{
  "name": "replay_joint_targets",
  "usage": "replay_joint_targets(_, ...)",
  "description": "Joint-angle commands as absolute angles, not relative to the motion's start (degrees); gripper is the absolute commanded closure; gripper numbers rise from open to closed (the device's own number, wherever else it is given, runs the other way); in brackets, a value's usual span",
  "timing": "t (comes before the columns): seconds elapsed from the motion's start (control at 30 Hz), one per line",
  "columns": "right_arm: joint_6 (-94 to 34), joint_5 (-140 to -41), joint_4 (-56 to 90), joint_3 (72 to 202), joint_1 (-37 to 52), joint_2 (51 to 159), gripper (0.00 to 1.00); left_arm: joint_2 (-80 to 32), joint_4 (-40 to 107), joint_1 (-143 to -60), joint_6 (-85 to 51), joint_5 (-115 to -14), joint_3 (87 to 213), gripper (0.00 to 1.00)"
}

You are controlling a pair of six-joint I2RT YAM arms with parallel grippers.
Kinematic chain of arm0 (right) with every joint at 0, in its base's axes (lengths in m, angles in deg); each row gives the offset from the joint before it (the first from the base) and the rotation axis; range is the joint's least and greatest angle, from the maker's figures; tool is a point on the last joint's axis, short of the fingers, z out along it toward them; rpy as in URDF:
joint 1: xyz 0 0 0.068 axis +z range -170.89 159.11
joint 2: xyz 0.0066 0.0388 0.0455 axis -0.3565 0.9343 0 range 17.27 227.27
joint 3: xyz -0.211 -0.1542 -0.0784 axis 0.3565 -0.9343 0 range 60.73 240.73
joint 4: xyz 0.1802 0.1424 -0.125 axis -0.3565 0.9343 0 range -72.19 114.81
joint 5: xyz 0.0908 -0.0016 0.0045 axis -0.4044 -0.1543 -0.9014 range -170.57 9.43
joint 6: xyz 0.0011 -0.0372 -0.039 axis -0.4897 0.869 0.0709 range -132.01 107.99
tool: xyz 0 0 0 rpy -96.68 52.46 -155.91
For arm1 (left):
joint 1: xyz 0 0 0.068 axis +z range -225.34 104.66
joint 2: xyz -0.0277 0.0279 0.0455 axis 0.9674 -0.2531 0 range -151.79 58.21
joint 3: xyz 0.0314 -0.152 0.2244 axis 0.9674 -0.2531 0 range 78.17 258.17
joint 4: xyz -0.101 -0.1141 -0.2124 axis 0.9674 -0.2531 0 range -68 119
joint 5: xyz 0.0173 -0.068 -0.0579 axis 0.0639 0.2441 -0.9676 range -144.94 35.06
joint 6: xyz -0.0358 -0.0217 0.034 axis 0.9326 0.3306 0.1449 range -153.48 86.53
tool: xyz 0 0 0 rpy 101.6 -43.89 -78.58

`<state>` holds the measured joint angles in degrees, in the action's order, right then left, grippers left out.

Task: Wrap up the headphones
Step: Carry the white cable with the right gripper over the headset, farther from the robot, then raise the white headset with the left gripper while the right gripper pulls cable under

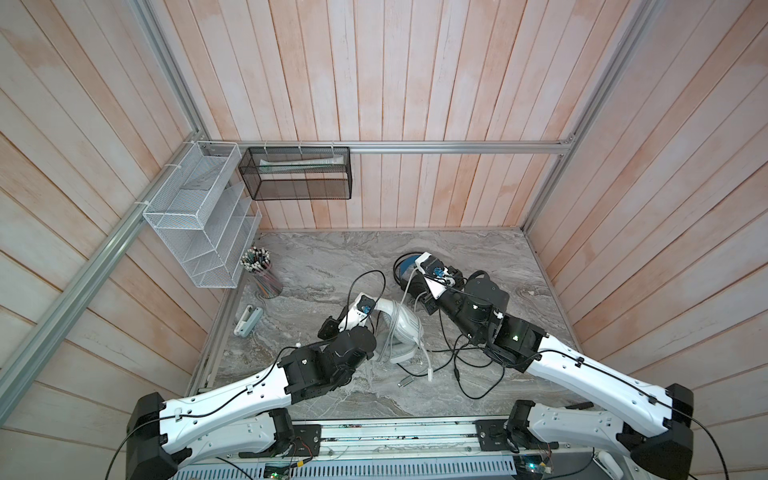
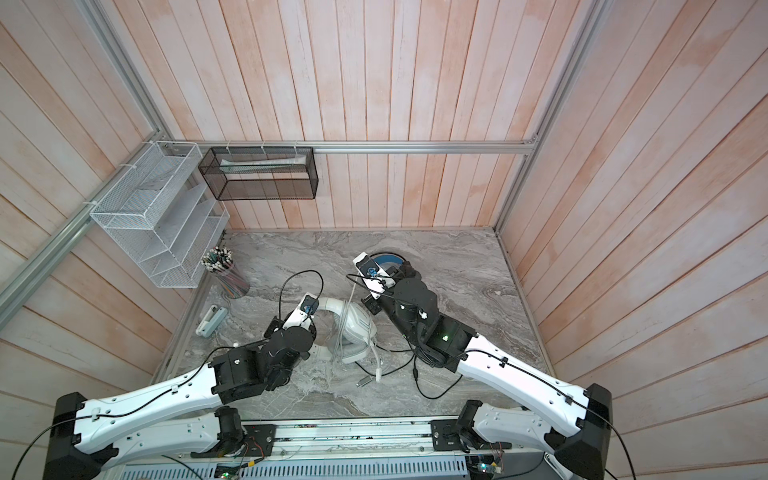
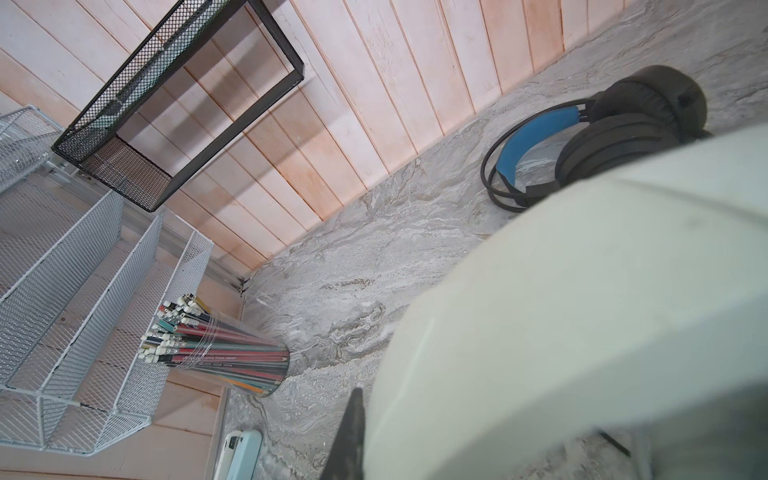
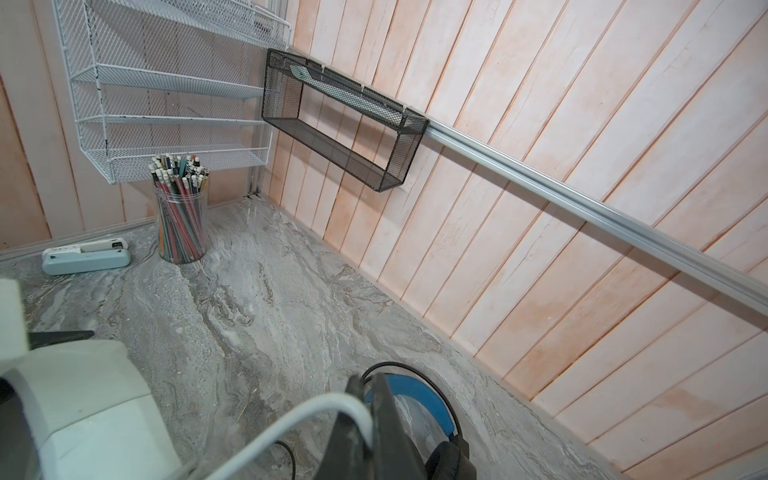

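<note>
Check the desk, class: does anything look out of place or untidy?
Yes, the cables. The black cable lies in loose loops to the right of the white headset. The white cable, pinched in the right gripper, is only partly gathered, its end trailing. The black headset sits unwrapped at the back.

The left gripper [image 1: 370,322] has its jaws pressed together, with the wrist bent down just behind it and the forearm running back low to the base. The right gripper [image 4: 365,401], reached farther out, is clamped on the white cable [image 4: 320,402]; its forearm slants back behind it.
</note>
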<state>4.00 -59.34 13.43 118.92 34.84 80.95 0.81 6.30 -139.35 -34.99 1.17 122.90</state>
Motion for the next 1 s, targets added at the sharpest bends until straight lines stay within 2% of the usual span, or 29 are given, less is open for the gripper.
replay_joint_targets(0.0, 2.37, -58.63, 7.13, 121.0, 33.3, 82.75, 1.0, 1.89, 6.23, -140.03, -35.55, 0.19, 121.59, 1.0)
replay_joint_targets(0.27, -1.84, -67.91, 4.2, 119.1, 31.04, 82.6, 1.0, 3.9, 7.27, -140.12, -35.58, -1.59, 121.24, 1.0)
replay_joint_targets(0.5, -5.28, -70.11, 8.7, 121.0, 27.18, 90.03, 1.0, 7.64, 7.91, -140.12, -35.41, -3.1, 120.74, 1.0)
replay_joint_targets(0.67, -6.95, -76.13, 4.94, 117.45, 26.86, 89.45, 1.0, 11.44, 8.53, -140.18, -35.28, -4.86, 120.29, 1.0)
replay_joint_targets(0.97, -10.02, -78.96, 7.4, 118.15, 26.65, 93.25, 0.98, 13.73, 7.9, -140.2, -34.27, -7.3, 124.61, 1.0)
